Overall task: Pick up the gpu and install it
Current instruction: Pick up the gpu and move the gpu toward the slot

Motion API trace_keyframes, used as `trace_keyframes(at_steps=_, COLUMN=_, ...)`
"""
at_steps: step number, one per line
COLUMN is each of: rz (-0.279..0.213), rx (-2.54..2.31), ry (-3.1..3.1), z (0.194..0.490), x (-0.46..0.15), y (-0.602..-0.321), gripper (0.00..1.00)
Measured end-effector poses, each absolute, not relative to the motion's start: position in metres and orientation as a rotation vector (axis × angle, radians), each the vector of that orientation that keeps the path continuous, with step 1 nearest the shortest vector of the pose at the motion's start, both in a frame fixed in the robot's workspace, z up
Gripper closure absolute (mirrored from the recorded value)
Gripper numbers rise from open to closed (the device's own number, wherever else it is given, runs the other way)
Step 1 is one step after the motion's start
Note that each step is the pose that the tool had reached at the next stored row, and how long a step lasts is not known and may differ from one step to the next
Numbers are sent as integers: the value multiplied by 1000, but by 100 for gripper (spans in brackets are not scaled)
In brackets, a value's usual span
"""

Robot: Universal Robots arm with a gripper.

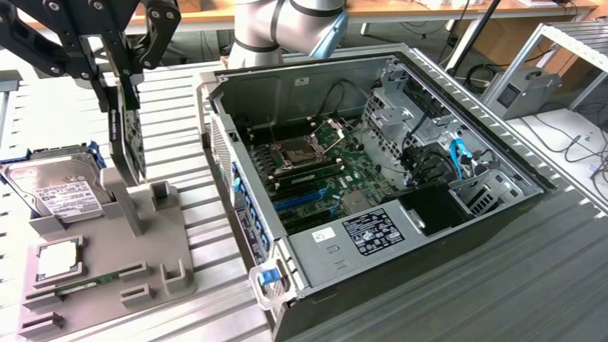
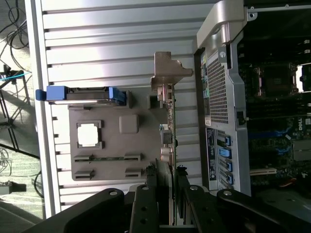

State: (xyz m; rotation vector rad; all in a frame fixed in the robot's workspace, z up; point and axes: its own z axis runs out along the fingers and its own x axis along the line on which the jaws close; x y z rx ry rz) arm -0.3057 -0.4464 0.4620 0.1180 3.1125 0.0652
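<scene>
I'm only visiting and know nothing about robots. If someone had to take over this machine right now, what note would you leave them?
Gripper: shut on the graphics card, which hangs upright between its fingers.
Where things are: the card is over the grey holder at the exterior view's left. Its lower edge is close to the holder's tall post, and I cannot tell whether it is clear of it. The open computer case lies beside the holder, towards the exterior view's right.
Done: the card is gripped.
Left: carry it over to the case and seat it on the board inside.
</scene>
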Motion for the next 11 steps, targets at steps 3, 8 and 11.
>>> trace_keyframes(at_steps=3, rz=65, rx=118, ry=3112, z=463, x=-306, y=-446, gripper=73)
trace_keyframes(at_steps=8, rz=65, rx=118, ry=3112, z=466, x=-306, y=-446, gripper=73)
trace_keyframes(at_steps=11, rz=65, rx=118, ry=3112, z=468, x=-306, y=-446, gripper=73)
